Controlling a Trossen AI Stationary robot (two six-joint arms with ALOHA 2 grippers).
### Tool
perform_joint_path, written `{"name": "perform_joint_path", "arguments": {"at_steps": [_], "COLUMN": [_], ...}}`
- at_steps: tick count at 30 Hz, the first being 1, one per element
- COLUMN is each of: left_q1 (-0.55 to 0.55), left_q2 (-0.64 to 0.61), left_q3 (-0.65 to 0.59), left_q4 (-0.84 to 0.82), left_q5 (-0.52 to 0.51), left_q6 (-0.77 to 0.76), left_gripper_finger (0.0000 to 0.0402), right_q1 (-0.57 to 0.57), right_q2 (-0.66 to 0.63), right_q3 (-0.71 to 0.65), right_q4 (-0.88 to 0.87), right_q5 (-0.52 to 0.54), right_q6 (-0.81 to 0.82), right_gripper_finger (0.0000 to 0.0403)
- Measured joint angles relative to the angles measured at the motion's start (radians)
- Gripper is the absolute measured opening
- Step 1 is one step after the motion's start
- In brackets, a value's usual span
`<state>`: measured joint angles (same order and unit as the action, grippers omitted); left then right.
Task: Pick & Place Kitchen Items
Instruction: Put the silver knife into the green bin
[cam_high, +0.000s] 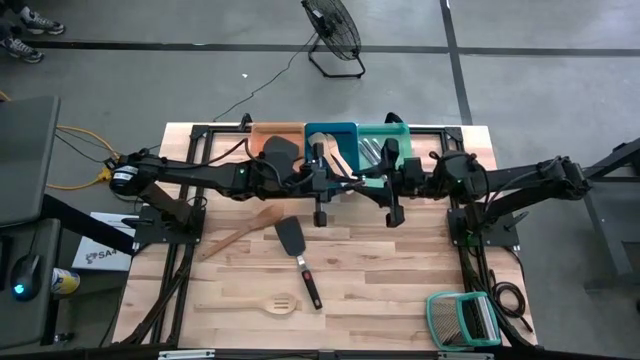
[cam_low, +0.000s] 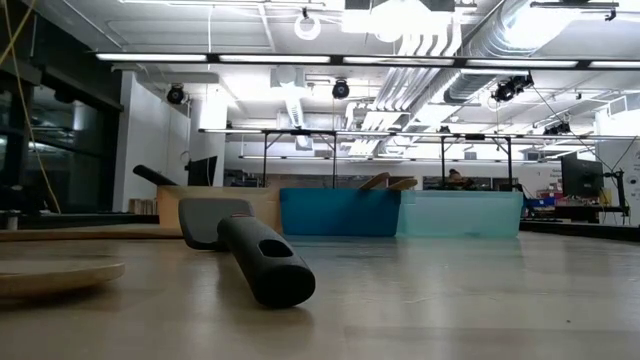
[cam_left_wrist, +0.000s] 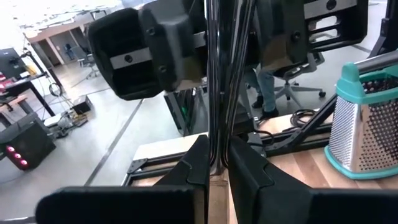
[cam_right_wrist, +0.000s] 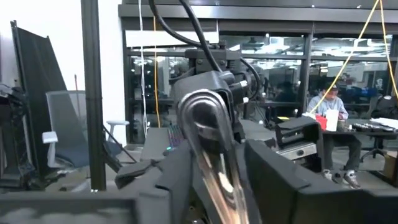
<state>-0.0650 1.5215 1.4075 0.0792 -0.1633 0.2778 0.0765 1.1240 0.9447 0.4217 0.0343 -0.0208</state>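
Over the wooden table, both arms meet mid-table near the trays, the right gripper pinching a silver metal utensil, the left gripper pressed together on a shiny metal utensil, a black spatula lying below.

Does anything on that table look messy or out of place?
Somewhat: a black spatula and two wooden utensils lie loose at mixed angles on the table, unlike the others, which sit in the trays.
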Motion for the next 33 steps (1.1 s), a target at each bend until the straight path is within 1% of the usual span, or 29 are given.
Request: {"name": "perform_joint_path", "arguments": {"at_steps": [4,15,17,22,24,27,30,33], "left_q1": [0.000,0.000,0.000,0.000,0.000,0.000,0.000,0.000], "left_q2": [0.000,0.000,0.000,0.000,0.000,0.000,0.000,-0.008], "left_q3": [0.000,0.000,0.000,0.000,0.000,0.000,0.000,0.000], "left_q4": [-0.002,-0.003,-0.004,-0.005,-0.004,-0.001,-0.009,-0.034], "left_q5": [0.001,0.018,0.018,0.019,0.015,0.011,0.010,-0.029], "left_q6": [-0.039,-0.071,-0.082,-0.089,-0.091,-0.092,-0.096,-0.098], "left_gripper_finger": [0.0027,0.0028,0.0045,0.0114,0.0130,0.0142,0.0145,0.0146], "right_q1": [-0.001,0.000,0.000,0.000,0.000,0.000,0.000,-0.001], "right_q2": [-0.002,-0.002,-0.002,-0.002,-0.002,-0.004,-0.016,-0.040], "right_q3": [0.000,0.000,0.000,0.000,0.000,0.000,0.000,0.000], "right_q4": [-0.006,-0.008,-0.009,-0.021,-0.028,-0.050,-0.093,-0.147], "right_q5": [-0.015,-0.034,-0.034,-0.034,-0.032,0.003,0.038,0.081], "right_q6": [-0.016,-0.006,-0.005,0.010,0.010,0.008,0.005,0.012], "right_gripper_finger": [0.0074,0.0072,0.0072,0.0070,0.0070,0.0070,0.0070,0.0070]}}
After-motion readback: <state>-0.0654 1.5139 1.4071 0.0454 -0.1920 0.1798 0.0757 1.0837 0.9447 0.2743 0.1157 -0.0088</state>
